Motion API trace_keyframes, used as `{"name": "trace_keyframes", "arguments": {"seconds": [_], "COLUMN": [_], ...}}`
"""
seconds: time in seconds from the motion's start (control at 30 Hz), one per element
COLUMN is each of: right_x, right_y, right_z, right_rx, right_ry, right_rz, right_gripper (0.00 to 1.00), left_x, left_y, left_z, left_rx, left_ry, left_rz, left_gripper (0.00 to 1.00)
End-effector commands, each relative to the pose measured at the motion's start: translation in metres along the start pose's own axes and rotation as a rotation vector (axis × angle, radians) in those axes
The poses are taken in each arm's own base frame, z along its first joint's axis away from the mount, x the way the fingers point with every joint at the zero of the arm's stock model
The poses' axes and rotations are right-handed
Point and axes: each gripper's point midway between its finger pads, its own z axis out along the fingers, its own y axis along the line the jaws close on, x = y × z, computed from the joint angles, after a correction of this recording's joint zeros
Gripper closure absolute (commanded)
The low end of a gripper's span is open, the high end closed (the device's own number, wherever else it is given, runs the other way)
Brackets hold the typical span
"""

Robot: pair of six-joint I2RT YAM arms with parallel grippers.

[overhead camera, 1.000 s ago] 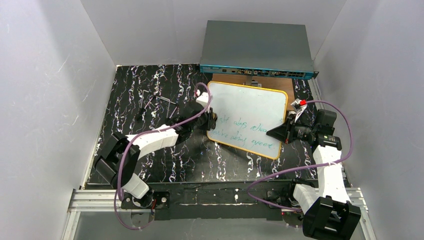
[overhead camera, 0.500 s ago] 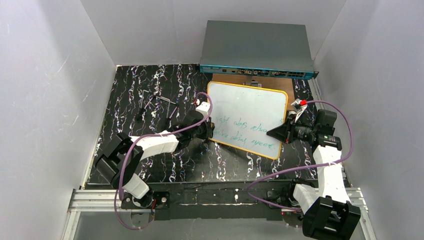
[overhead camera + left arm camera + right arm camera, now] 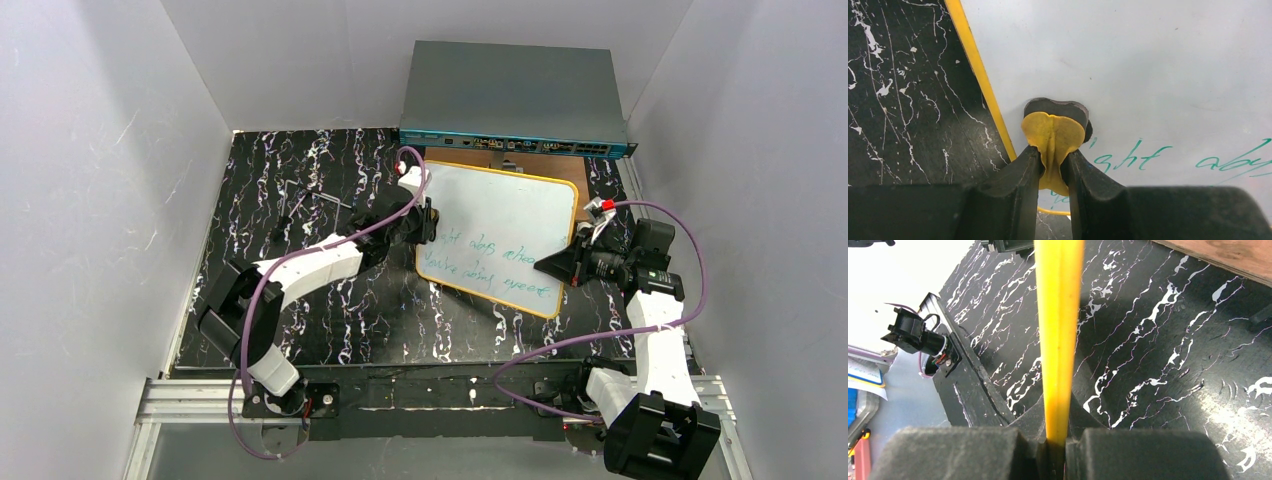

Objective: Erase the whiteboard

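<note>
Reading "ight" in green, whiteboard [image 3: 1148,75], yellow eraser [image 3: 1053,135]

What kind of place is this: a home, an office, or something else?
Probably a robotics lab test cell. Plain white walls close in a black marbled table, the left arm and right arm are bolted to a metal rail at its near edge, and a rack-type network switch sits at the back.

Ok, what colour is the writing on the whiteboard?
The writing on the whiteboard is bluish green; the left wrist view shows it best.
</note>
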Motion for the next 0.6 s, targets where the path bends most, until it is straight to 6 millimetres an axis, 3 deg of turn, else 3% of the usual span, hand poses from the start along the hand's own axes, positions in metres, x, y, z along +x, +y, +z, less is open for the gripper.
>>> {"name": "trace_keyframes", "arguments": {"seconds": [0.0,0.13,0.23,0.3,0.4,0.5,0.57], "right_x": [-0.023,-0.023,-0.022,-0.022,-0.022,-0.022,-0.022], "right_y": [0.033,0.033,0.032,0.032,0.032,0.032,0.032], "right_z": [-0.003,-0.003,-0.003,-0.003,-0.003,-0.003,-0.003], "right_rx": [-0.155,-0.153,-0.151,-0.15,-0.149,-0.147,-0.147], "right_ry": [-0.05,-0.05,-0.049,-0.049,-0.049,-0.049,-0.049], "right_rz": [-0.116,-0.118,-0.113,-0.114,-0.115,-0.117,-0.117], "right_gripper": [0.99,0.99,0.99,0.99,0.99,0.99,0.99], "left_x": [0.036,0.043,0.031,0.021,0.01,0.011,0.015], "left_y": [-0.012,-0.039,-0.041,-0.033,-0.005,0.024,0.029], "left_z": [0.001,-0.001,-0.003,-0.005,-0.006,-0.005,-0.004], "left_rx": [0.013,0.051,0.045,0.011,-0.057,-0.118,-0.119], "left_ry": [0.069,0.07,0.047,0.036,0.028,0.036,0.046], "left_rz": [0.04,0.082,0.084,0.107,0.071,0.021,0.012], "left_gripper": [1.0,1.0,1.0,1.0,1.0,1.0,1.0]}}
